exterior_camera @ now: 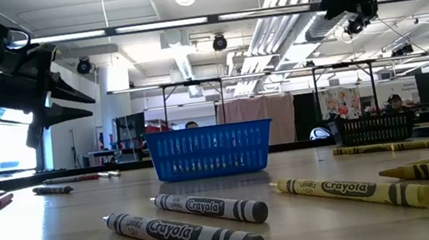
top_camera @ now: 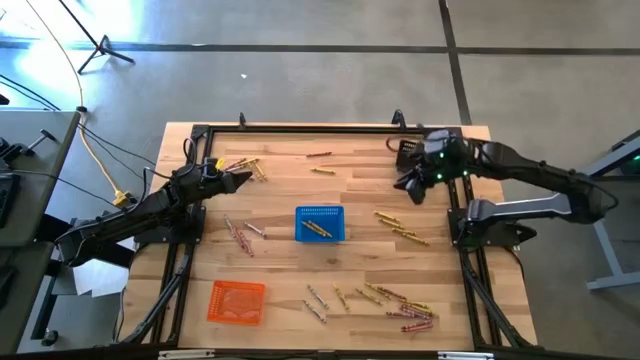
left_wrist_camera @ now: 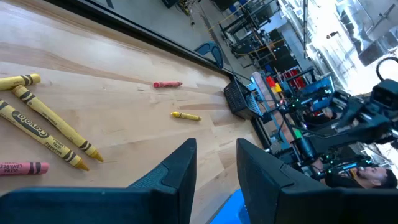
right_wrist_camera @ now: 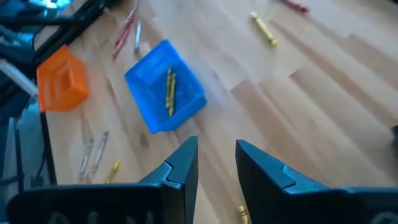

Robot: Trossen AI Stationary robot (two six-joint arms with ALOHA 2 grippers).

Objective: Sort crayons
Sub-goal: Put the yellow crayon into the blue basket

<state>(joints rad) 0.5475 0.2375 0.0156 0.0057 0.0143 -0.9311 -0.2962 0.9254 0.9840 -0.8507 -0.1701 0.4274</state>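
Crayons lie scattered on the wooden table: yellow ones (top_camera: 248,168) at the far left, a red one (top_camera: 319,155) and a yellow one (top_camera: 322,171) at the far middle, pink ones (top_camera: 240,235), yellow ones (top_camera: 402,228) at the right, and a mixed cluster (top_camera: 385,300) near the front. Two yellow crayons (right_wrist_camera: 169,90) lie in the blue basket (top_camera: 320,223). My left gripper (top_camera: 242,181) is open and empty above the table, beside the far-left yellow crayons (left_wrist_camera: 46,127). My right gripper (top_camera: 408,188) is open and empty, raised above the table's far right.
An orange basket (top_camera: 237,301) stands at the front left. A dark mesh basket (left_wrist_camera: 239,99) stands at the far right edge. A black frame (top_camera: 300,128) runs around the table top. A red crayon and a yellow crayon lie between the blue basket and the far edge.
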